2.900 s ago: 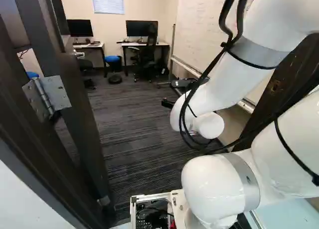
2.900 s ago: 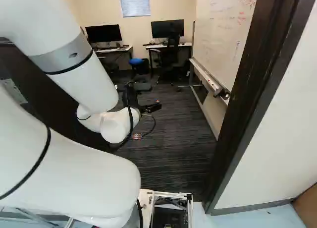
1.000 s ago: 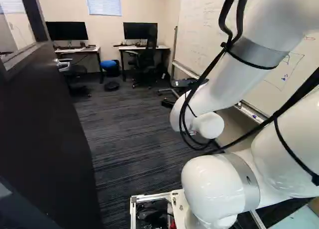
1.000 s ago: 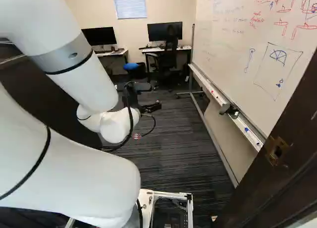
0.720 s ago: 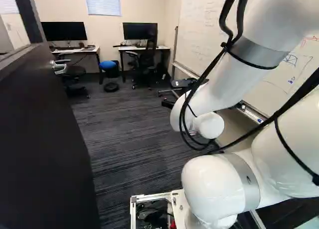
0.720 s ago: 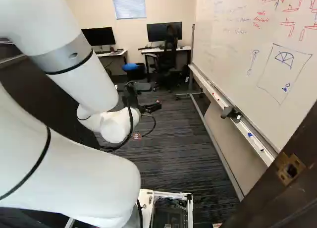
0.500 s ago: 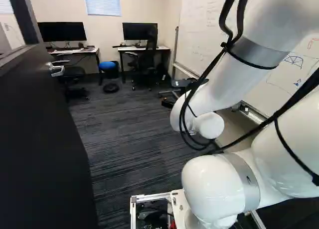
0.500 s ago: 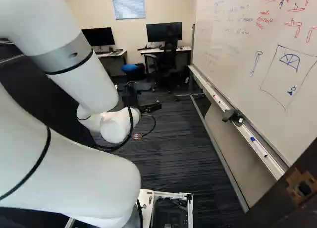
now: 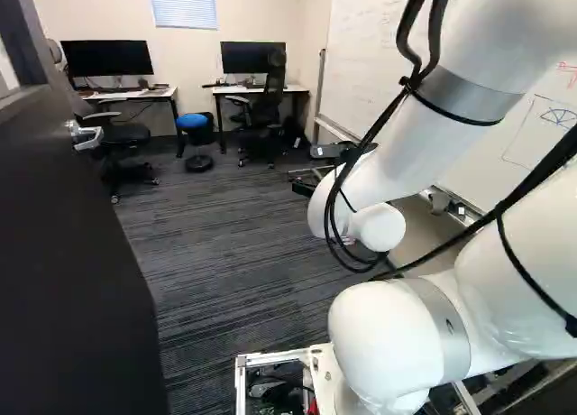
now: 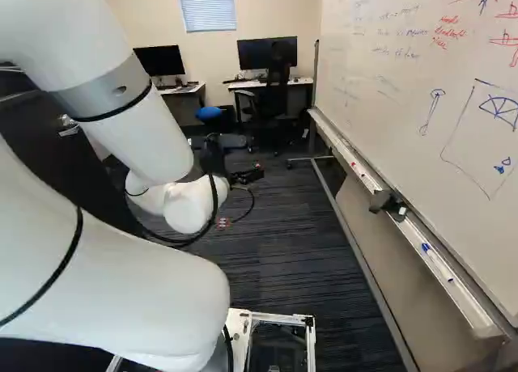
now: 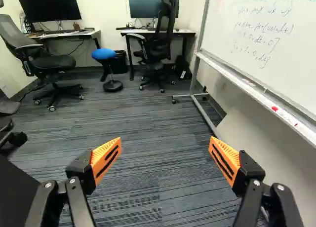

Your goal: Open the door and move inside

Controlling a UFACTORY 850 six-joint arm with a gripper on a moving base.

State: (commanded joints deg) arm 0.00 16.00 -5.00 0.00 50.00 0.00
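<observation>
- I judge the opening part done and the moving-inside part in hand: the door point(image 9: 68, 253) stands wide open, across the floor point(image 9: 225, 225) from the whiteboard point(image 10: 388, 129).
- The next move, as I read it, calls for driving the base ahead, roughly along the whiteboard, with no more work at the handle point(image 9: 84, 136). I would watch the clearance on the door's side, and keep the arm point(image 9: 406, 167) from drifting into the whiteboard's tray point(image 10: 421, 244).
- The door is upright, its long axis vertical. Its broad face looks across toward the whiteboard, and its width runs ahead into the room, the handle near the far edge. The handle sits roughly level; I cannot tell exactly which way its lever points.
- My gripper point(image 11: 165, 140) is spread wide, orange pads point(image 11: 105, 158) well apart with nothing between them. It hangs over the floor between door and whiteboard, touching neither.
</observation>
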